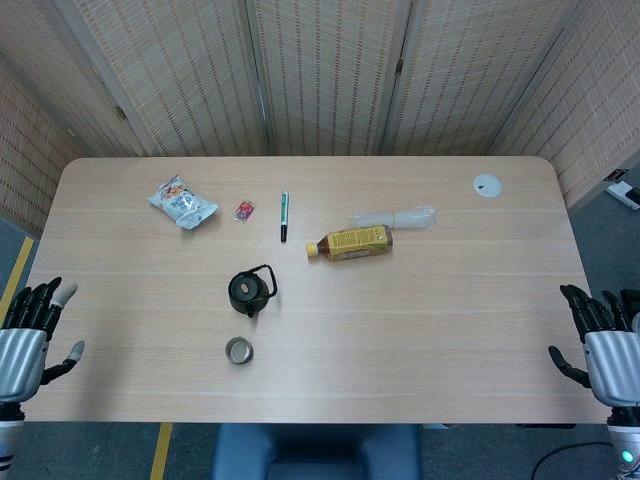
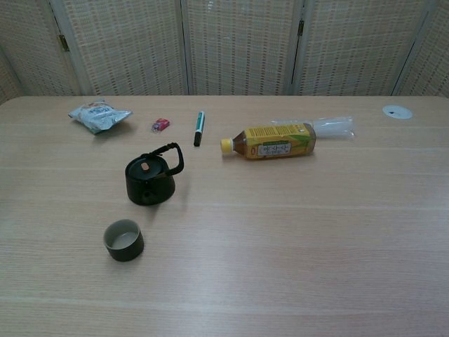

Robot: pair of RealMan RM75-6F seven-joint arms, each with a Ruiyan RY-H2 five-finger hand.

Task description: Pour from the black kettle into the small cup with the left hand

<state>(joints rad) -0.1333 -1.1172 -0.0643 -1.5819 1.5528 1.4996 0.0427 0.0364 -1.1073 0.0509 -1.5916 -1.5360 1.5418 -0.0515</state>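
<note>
Just now my left hand point(image 1: 25, 345) hangs off the counter's point(image 1: 450, 320) left edge, fingers spread and empty; my right hand point(image 1: 608, 345) does likewise at the right edge. Well apart from both, the black kettle point(image 2: 149, 180) stands upright mid-counter, the small cup point(image 2: 124, 240) near it toward me. Beyond lies a bottle point(image 2: 272, 142) with a yellow label whose print is too small to read.
</note>
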